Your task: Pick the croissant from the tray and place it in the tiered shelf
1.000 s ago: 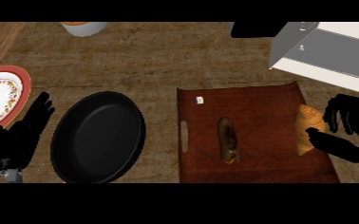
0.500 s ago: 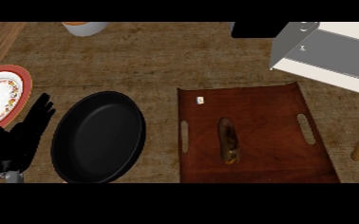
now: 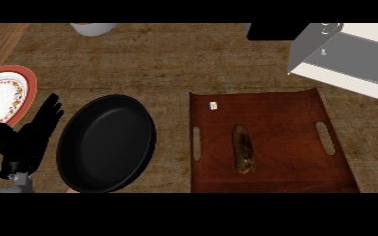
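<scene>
The brown tray (image 3: 288,115) lies at the lower right of the counter. On it I see a long dark-brown item (image 3: 244,150) and a small white piece (image 3: 214,106). No croissant shows anywhere in view, and my right hand is out of the picture too. The white and grey tiered shelf (image 3: 336,55) stands at the upper right, just beyond the tray's far corner. My left hand (image 3: 29,135) rests at the left edge with its fingers up and open, holding nothing.
A black oval pan (image 3: 107,150) lies left of the tray. A red-rimmed patterned plate (image 3: 11,92) sits at the left edge. A grey cup (image 3: 92,28) and a dark object (image 3: 277,31) stand at the far edge.
A second ago my right hand was curled on the croissant at the tray's right edge. Hand and croissant then left the view and are still out of it.
</scene>
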`<act>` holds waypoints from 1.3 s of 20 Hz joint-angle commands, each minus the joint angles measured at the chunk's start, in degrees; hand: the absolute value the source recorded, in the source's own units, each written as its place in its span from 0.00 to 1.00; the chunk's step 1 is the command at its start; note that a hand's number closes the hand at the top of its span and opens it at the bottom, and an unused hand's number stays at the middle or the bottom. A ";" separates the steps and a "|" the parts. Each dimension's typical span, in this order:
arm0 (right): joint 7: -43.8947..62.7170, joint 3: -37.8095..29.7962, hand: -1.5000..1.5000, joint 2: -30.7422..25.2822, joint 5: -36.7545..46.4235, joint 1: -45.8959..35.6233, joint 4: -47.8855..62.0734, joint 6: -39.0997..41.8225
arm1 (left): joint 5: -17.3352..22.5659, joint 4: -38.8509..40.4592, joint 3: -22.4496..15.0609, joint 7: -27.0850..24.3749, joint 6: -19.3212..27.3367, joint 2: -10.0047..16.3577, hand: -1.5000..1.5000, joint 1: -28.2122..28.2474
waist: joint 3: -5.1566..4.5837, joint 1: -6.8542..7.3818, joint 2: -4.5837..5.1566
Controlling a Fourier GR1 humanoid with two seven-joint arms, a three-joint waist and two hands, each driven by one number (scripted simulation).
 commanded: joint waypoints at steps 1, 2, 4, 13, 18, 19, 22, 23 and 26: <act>0.16 -5.08 1.00 -8.37 2.31 -1.31 3.28 1.46 | 0.49 -2.61 0.11 -1.74 -2.03 0.23 0.50 4.39 | 0.02 0.58 -0.03; 1.30 -3.58 1.00 -6.76 3.26 -1.04 1.21 0.55 | -0.94 -1.40 -0.43 0.73 0.38 -0.90 0.50 0.22 | 0.02 0.25 0.07; 3.44 -0.33 1.00 -13.47 4.67 -6.64 8.46 -0.03 | 0.81 -2.72 0.37 4.28 -1.64 1.00 0.50 -1.62 | 0.01 0.88 0.21; -1.58 9.05 1.00 -16.60 12.49 -11.91 19.44 -5.27 | -1.23 0.81 1.65 1.73 -1.52 -0.38 0.50 -3.11 | 0.02 0.77 0.26; -4.34 14.19 1.00 -22.73 18.04 -19.79 32.48 -9.05 | -1.82 1.34 1.32 0.05 -2.14 -1.25 0.50 -1.88 | -0.01 1.57 0.45; -4.82 15.66 1.00 -19.93 19.30 -17.90 30.73 -10.27 | -2.44 0.47 1.37 1.09 -0.83 -1.84 0.50 -2.51 | 0.01 1.08 0.29; -9.59 17.98 1.00 -19.06 23.45 -18.66 36.36 -14.18 | -1.00 1.21 3.09 -3.80 -4.79 -0.40 0.50 2.07 | 0.02 1.34 0.28; -8.31 18.15 1.00 -19.19 22.58 -20.02 36.29 -13.64 | -3.47 -0.79 0.94 1.37 -1.25 -1.95 0.50 -1.49 | 0.03 0.97 0.21; -16.36 18.17 1.00 -18.50 23.93 -20.80 45.22 -16.85 | -1.54 -1.01 2.47 2.45 -3.05 -0.89 0.50 -1.91 | 0.05 0.98 0.25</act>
